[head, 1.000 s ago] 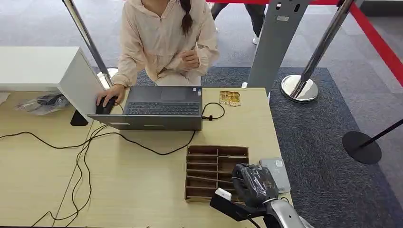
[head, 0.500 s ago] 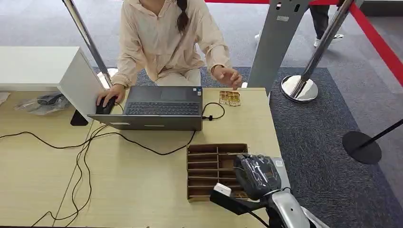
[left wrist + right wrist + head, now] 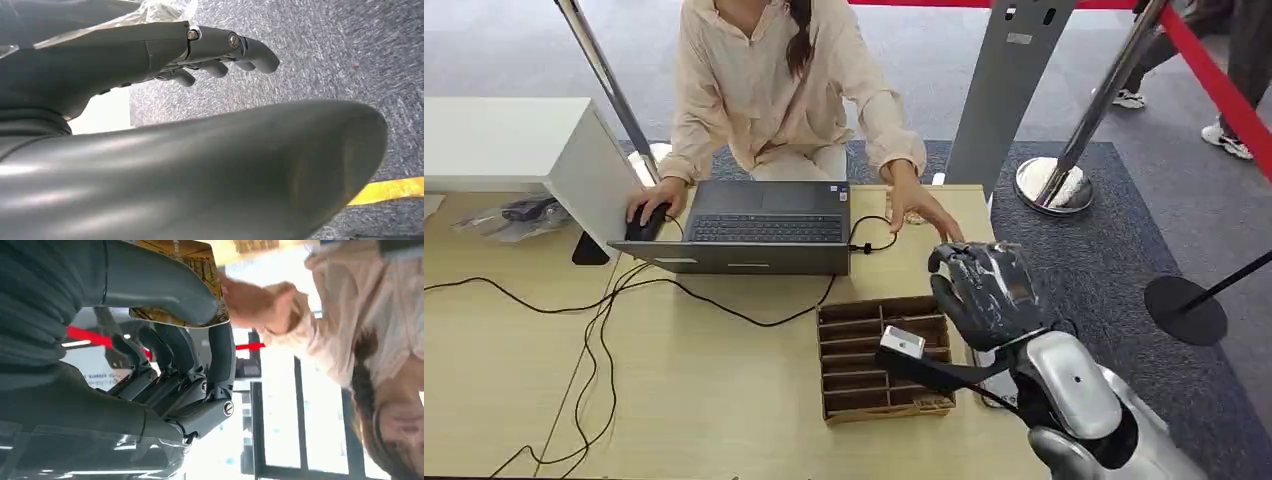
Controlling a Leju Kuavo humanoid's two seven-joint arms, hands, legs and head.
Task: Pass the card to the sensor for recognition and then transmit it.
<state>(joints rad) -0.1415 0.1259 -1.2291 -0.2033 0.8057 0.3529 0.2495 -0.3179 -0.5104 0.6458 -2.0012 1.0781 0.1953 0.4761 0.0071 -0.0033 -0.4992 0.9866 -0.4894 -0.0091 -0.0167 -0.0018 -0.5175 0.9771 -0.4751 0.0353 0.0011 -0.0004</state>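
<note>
The card, gold-patterned, is pinched in the right hand, thumb on one face and dark fingers on the other, raised above the desk at about four o'clock from the laptop. A person's hand reaches toward it from twelve o'clock, just beside the robot's fingertips. Below the right hand sits a brown slotted tray. The person's other hand rests on a mouse at the laptop's nine o'clock. The left hand hangs over grey carpet, fingers loosely apart, holding nothing
</note>
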